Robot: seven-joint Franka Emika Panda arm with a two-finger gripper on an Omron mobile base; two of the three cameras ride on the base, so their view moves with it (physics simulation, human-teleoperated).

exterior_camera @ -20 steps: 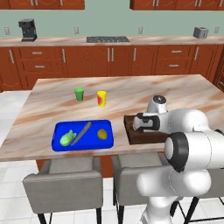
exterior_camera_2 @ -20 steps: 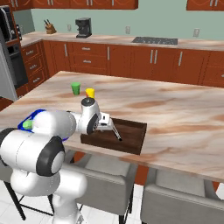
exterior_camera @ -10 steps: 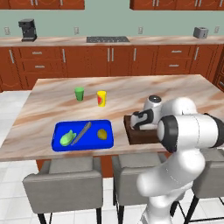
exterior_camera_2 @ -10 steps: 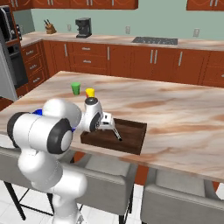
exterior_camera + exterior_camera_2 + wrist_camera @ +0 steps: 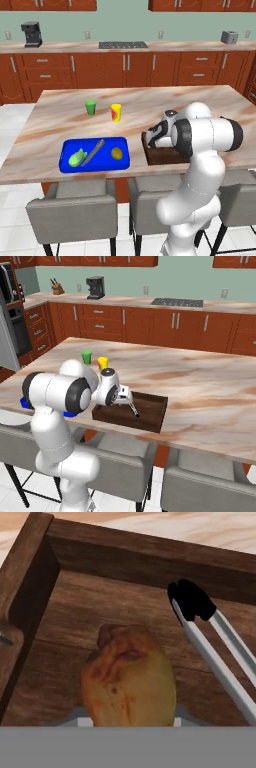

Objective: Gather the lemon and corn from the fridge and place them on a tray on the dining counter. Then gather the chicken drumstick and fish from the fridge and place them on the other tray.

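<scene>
My gripper [image 5: 151,138] hangs over the far left part of the dark wooden tray [image 5: 161,156] on the dining counter, shut on the chicken drumstick [image 5: 129,677]. In the hand view the browned drumstick sits just above the tray's floor, close to the tray wall [image 5: 125,562]. From the right base view the gripper [image 5: 125,398] is at the tray's [image 5: 150,417] left end. The blue tray [image 5: 95,169] to the left holds the lemon [image 5: 117,153] and the green-husked corn [image 5: 76,158].
Metal tongs [image 5: 215,642] lie in the wooden tray to the right of the drumstick. A long utensil [image 5: 93,152] lies in the blue tray. A green cup [image 5: 90,106] and a yellow cup [image 5: 116,112] stand behind it. Stools [image 5: 75,210] line the counter's near edge.
The arm's elbow and upper links have swung over in front of the cameras. The gripper has stayed over the wooden tray's left end, shut on the drumstick.
</scene>
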